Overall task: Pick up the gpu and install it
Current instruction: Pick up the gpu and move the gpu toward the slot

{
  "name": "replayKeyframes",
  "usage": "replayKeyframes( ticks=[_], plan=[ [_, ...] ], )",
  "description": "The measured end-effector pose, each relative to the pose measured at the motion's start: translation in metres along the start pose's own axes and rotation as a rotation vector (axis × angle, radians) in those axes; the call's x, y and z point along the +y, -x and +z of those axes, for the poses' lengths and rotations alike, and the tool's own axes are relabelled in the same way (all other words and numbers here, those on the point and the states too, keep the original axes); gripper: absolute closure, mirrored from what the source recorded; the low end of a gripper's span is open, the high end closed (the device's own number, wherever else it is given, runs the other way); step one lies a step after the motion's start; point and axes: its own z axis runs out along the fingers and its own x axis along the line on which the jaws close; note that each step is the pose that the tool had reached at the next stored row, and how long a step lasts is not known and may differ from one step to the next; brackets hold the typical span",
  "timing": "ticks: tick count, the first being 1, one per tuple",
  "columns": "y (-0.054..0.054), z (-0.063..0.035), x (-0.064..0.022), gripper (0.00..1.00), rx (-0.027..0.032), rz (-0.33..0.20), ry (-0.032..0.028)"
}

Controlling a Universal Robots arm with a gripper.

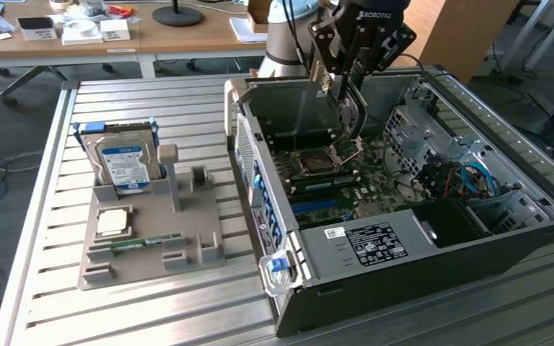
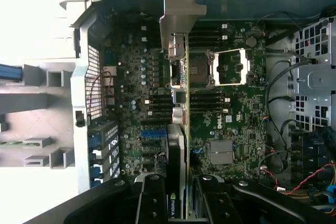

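My gripper point(image 1: 345, 76) hangs over the open computer case point(image 1: 354, 249), shut on the gpu point(image 1: 348, 119). The gpu is a thin dark card that hangs edge-down above the motherboard point(image 1: 340, 184), near the CPU socket point(image 1: 313, 162). In the wrist view the gpu point(image 2: 181, 129) shows edge-on between my fingers point(image 2: 152, 203), and its pale metal bracket point(image 2: 178, 19) points toward the case's rear wall. The card is clear of the blue expansion slots point(image 2: 152, 132) and touches nothing.
A grey parts holder point(image 1: 152, 238) lies on the slatted metal table point(image 1: 133, 101) at the exterior view's left. It carries a hard drive point(image 1: 123, 162), a CPU point(image 1: 113, 222) and a green RAM stick point(image 1: 147, 244). Cables point(image 1: 460, 180) and drive cages fill the case's right side.
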Motion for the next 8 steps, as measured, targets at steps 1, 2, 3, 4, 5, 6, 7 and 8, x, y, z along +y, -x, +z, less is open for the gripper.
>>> replayKeyframes(
  ticks=[1,2,3,4,5,6,7,8],
  plan=[
    [0.0006,0.0,0.0,0.73,0.0,0.0,0.0],
    [0.0012,0.0,0.0001,0.73,0.0,0.0,0.0],
    [0.0018,0.0,0.0001,0.73,0.0,0.0,0.0],
    [0.0026,0.0,0.0002,0.73,0.0001,0.0,0.0],
    [0.0035,0.0,0.0002,0.73,0.0001,0.0,-0.0001],
    [0.0046,0.0,0.0003,0.73,0.0001,0.0,-0.0001],
    [0.0058,0.0001,0.0004,0.73,0.0,0.0,0.0],
    [0.0072,0.0001,0.0004,0.73,0.0,0.0,0.0]
  ],
)
